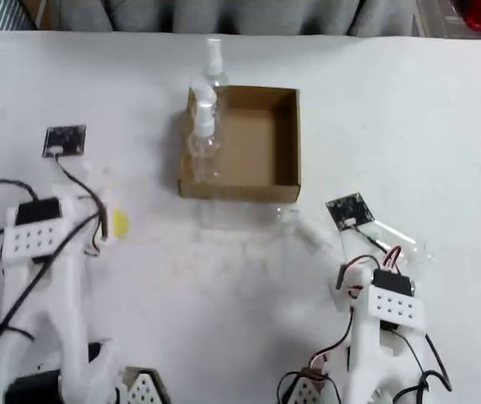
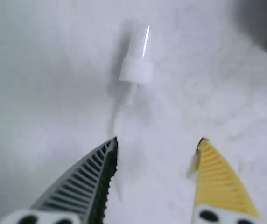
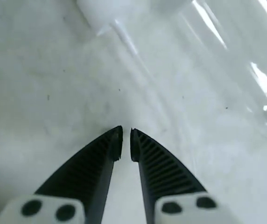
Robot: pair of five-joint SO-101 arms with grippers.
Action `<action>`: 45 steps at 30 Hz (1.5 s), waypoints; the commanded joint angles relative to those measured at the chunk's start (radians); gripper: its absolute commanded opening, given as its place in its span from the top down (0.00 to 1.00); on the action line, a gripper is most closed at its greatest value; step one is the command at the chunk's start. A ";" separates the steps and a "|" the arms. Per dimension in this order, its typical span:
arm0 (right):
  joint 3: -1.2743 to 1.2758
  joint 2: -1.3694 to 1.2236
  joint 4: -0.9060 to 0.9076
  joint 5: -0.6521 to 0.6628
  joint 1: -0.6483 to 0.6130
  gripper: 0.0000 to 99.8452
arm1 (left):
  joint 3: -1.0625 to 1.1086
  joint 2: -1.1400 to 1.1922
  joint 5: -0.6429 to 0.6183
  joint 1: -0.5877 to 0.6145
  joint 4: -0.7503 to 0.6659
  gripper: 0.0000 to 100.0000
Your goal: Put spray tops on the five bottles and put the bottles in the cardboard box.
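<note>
My left gripper point(image 2: 158, 140) gapes above the table point(image 2: 40, 70), a spray top point(image 2: 136, 70) lying just ahead. My right gripper point(image 3: 126, 135) is closed, empty, near a lying bottle point(image 3: 227, 60). Three capped bottles point(image 1: 204, 130) stand inside the box point(image 1: 294, 139), along its left wall.

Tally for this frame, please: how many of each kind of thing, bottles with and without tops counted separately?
capped bottles: 3
bare bottles: 2, faint in the high view
loose tops: 2
box: 1
total: 8
</note>
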State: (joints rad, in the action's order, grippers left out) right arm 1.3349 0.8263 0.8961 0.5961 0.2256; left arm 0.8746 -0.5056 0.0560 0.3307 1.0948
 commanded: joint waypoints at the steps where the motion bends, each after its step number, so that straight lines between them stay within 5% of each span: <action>1: 0.009 0.016 -0.016 0.015 0.002 0.99 | 0.094 -0.081 0.020 0.073 -0.035 0.74; 10: -0.233 0.015 0.234 0.146 -0.124 0.98 | 0.199 -0.094 0.086 0.214 -0.175 0.74; 15: -0.428 0.007 0.349 0.140 -0.159 0.83 | 0.210 -0.094 0.094 0.213 -0.204 0.74; 23: -0.456 -0.061 0.259 0.104 -0.272 0.82 | 0.213 -0.093 0.095 0.216 -0.218 0.74; 40: -0.868 -0.854 0.176 0.106 -0.306 0.78 | 0.224 -0.093 0.153 0.196 -0.224 0.74; 45: -0.881 -0.915 0.179 0.187 -0.305 0.88 | 0.224 -0.093 0.157 0.191 -0.224 0.74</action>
State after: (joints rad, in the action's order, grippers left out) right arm 0.5033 -0.0836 1.0740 0.7434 -0.0798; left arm 1.0955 -0.5623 0.1956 0.5317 0.8984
